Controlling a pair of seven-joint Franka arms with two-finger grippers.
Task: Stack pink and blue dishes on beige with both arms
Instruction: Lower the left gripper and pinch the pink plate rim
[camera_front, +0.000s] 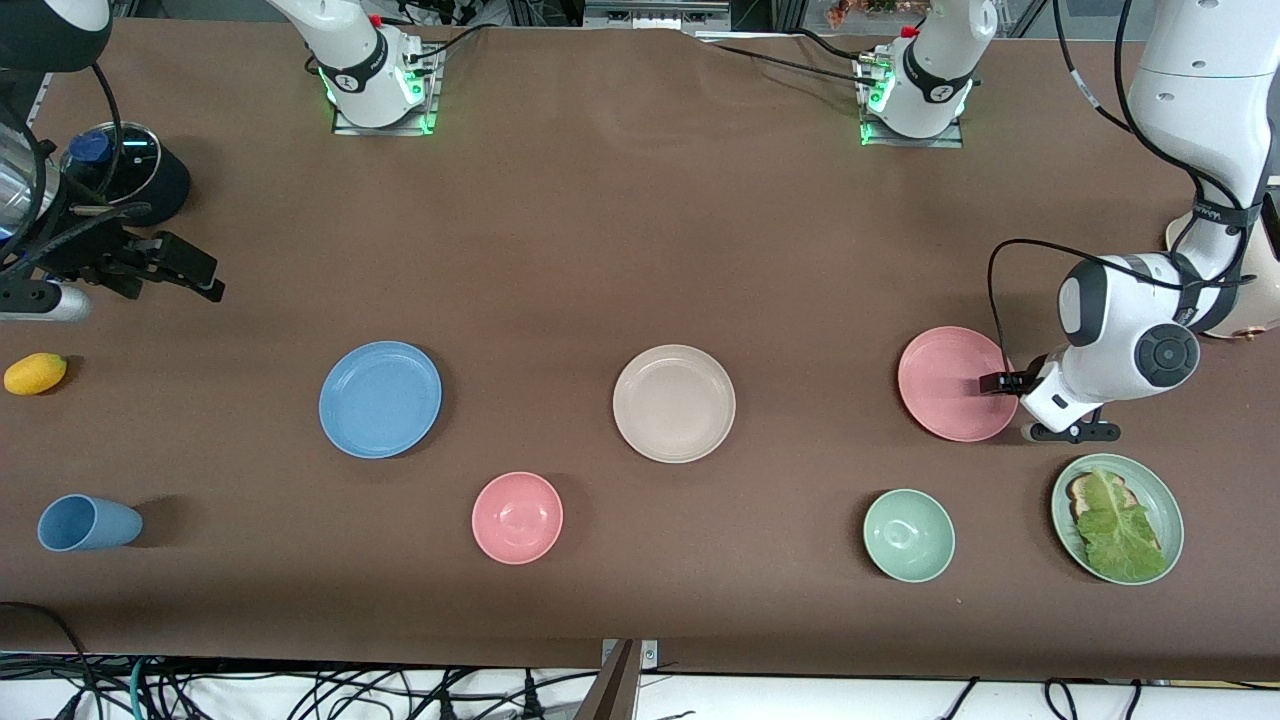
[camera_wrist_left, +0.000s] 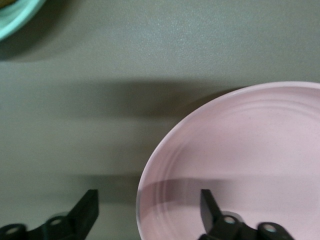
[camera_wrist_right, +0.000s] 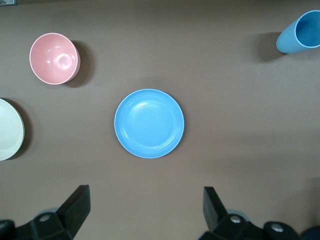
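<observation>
From the front we see 3 round, shallow matte plates in a row across the brown table (camera_front: 620, 230): the light blue plate (camera_front: 380, 399) toward the right arm's end, the cream-beige plate (camera_front: 674, 403) in the middle, the pink plate (camera_front: 955, 383) toward the left arm's end. Wide bare cloth separates them. The left gripper (camera_front: 1000, 383) sits low at the pink plate's rim, on the edge toward the left arm's end. The right gripper (camera_front: 185, 270) hangs near the table's edge at the right arm's end, well apart from the blue plate. Nearer the camera lie a small deep pink bowl (camera_front: 517, 517), a pale green bowl (camera_front: 908, 535), a green plate of lettuce (camera_front: 1117, 517), a light blue cup (camera_front: 88, 523) on its side, and a yellow lemon-like fruit (camera_front: 35, 373).

Left wrist view: the left gripper (camera_wrist_left: 149, 210) is spread wide, 1 finger over the pink plate (camera_wrist_left: 240, 165), the other over bare table, the rim between them. We see nothing clamped.

Right wrist view: the right gripper (camera_wrist_right: 145, 205) is high up, its jaws wide apart and empty. The blue plate (camera_wrist_right: 149, 123) lies centred below with open cloth all round; pink bowl (camera_wrist_right: 53, 58), blue cup (camera_wrist_right: 300, 33) and the beige plate's edge (camera_wrist_right: 10, 129) sit well clear of it.
</observation>
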